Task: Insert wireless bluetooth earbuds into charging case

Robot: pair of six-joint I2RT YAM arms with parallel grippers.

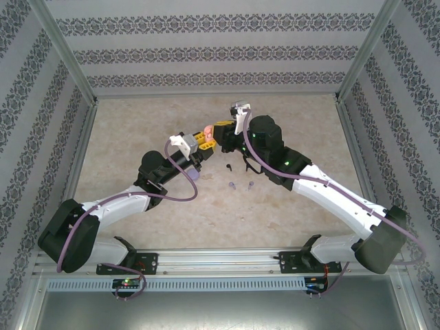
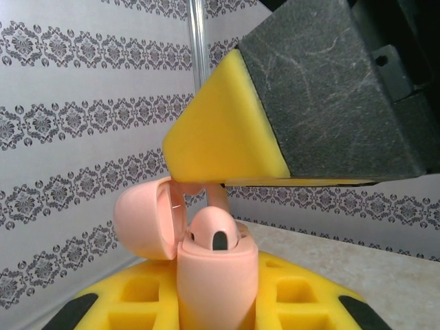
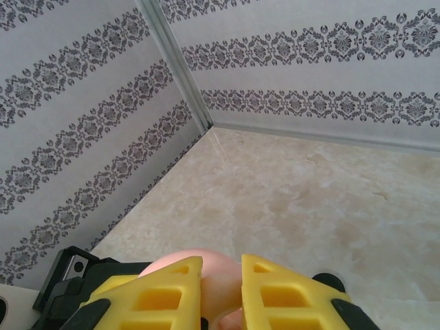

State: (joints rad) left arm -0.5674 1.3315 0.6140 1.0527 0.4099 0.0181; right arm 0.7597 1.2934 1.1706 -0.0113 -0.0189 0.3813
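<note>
on the table (image 1: 137,130), a black earbud (image 1: 229,166) and two lilac earbuds (image 1: 234,185) lay loose near the arms. the left gripper (image 1: 203,141) clamped an open pink case (image 2: 216,282), a pale pink earbud (image 2: 214,230) seated inside. the right gripper (image 3: 221,267), fingers almost closed, crowded over it, not yet pinching a second pale earbud (image 2: 218,199), mostly hidden.

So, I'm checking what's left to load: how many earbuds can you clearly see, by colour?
Pink earbud, seated in the open case: 1
Lilac earbuds, loose on the table: 2
Black earbud, loose there too: 1
Total: 4
</note>
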